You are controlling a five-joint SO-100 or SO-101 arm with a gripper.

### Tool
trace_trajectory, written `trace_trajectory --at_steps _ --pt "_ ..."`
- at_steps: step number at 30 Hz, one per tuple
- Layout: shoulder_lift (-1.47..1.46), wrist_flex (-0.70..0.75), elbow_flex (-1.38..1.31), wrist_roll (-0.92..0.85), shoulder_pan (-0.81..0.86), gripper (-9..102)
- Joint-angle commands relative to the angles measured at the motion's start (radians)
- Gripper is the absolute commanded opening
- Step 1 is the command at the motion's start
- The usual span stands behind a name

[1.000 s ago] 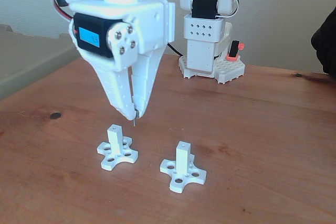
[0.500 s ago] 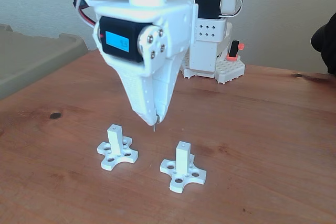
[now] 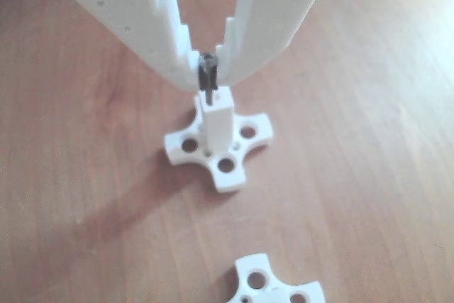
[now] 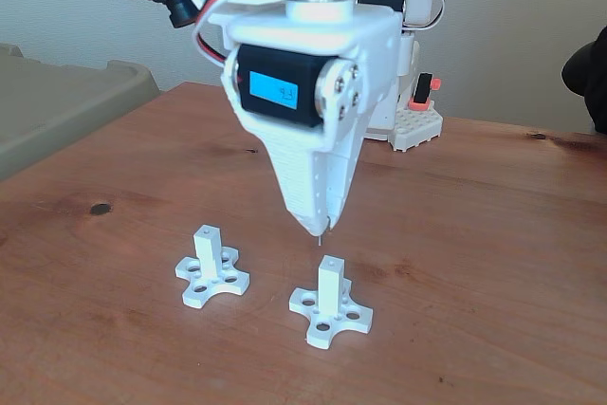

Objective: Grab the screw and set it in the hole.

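Hand pointing straight down, fingertips clenching around screw, gripping it near its head, shaft hanging vertical. In fixed view, screw tip showing as thin dark line below fingertips, hovering just above top of right post stand, apart from it. In other view, screw tip lining up over top of same post. Second post stand sitting to left in fixed view, nearer bench's left edge. Bench being reddish wood; arm base standing at far edge.

arm – bent over | fingers – pointing down, pinched together
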Motion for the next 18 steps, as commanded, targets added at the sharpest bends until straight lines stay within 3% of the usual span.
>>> trace_trajectory --at_steps 1,18 --pt "0.114 -0.023 -0.005 0.009 -0.017 -4" --pt "0.114 -0.041 0.008 0.020 -0.035 -4"
